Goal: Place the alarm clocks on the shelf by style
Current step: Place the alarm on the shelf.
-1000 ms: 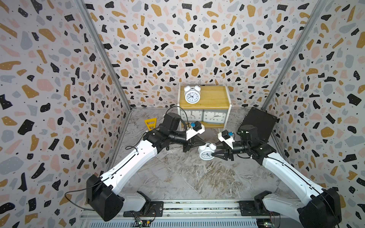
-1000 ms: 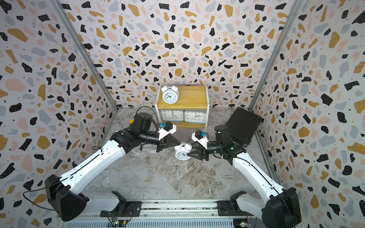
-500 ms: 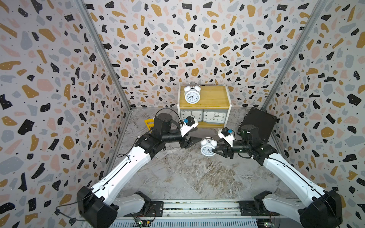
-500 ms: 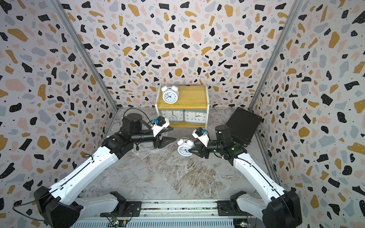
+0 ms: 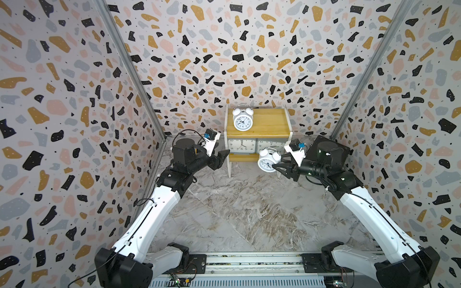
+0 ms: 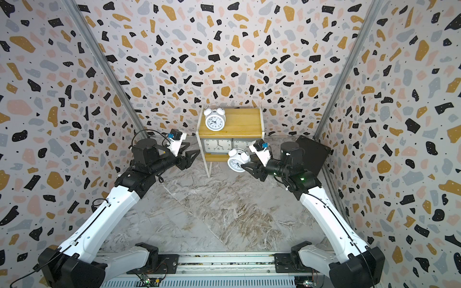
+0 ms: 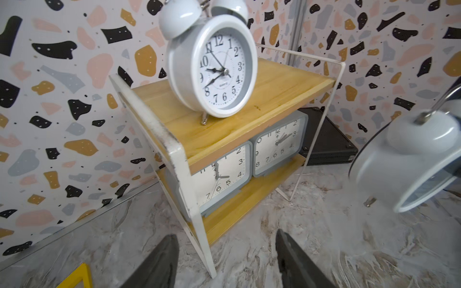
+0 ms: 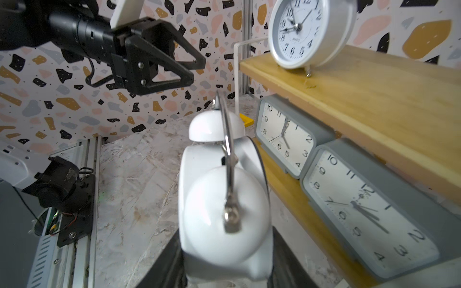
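The shelf (image 5: 264,122) (image 6: 240,122) (image 7: 224,129) stands at the back wall. One white twin-bell alarm clock (image 5: 242,121) (image 7: 217,67) stands on its top board, and two grey rectangular clocks (image 5: 241,145) (image 7: 277,147) (image 8: 287,139) fill the lower board. My right gripper (image 5: 277,165) (image 8: 225,244) is shut on a second white twin-bell clock (image 5: 268,160) (image 6: 237,160) (image 8: 224,199), held in the air before the shelf's lower right corner. My left gripper (image 5: 223,157) (image 7: 224,237) hangs open and empty left of the shelf's front leg.
A black box (image 5: 329,152) (image 7: 326,142) lies right of the shelf, behind my right wrist. A small yellow object (image 7: 77,276) (image 8: 245,119) lies on the floor left of the shelf. Patterned walls close in three sides, and a metal rail (image 5: 249,261) runs along the front.
My left gripper has opened and drawn back to the left, away from the twin-bell clock. My right gripper has carried that clock up and back, close to the shelf.
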`<move>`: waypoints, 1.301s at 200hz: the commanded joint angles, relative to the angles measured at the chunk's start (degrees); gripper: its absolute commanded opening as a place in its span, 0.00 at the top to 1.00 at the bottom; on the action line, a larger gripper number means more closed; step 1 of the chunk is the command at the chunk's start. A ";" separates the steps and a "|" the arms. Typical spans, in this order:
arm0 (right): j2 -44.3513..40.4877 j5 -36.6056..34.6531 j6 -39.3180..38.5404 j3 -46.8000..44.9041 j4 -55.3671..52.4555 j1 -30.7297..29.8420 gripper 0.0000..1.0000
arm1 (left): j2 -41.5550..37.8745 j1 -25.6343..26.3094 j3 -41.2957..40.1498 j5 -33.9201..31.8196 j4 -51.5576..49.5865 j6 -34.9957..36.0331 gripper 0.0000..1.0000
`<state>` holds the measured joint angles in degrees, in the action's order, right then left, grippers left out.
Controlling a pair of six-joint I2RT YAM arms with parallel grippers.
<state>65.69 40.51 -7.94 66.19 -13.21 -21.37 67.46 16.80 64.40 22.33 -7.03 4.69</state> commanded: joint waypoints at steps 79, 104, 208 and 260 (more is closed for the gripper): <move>10.29 -0.92 3.86 19.63 1.70 3.25 0.79 | 8.98 -1.67 4.18 -0.18 7.68 -1.31 0.36; 13.59 0.40 3.56 24.47 -0.08 4.08 0.79 | 10.90 -1.99 5.32 1.40 8.25 -1.41 0.37; 26.33 5.41 2.10 42.50 -8.93 6.68 0.79 | 14.61 -2.90 6.78 5.37 9.51 -2.10 0.50; 29.40 4.40 0.85 46.19 -11.68 6.86 0.79 | 15.71 -3.25 7.35 6.60 9.31 -2.07 0.56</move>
<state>95.64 43.97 -6.02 108.12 -24.43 -14.74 82.39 13.96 69.52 27.22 -0.27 2.63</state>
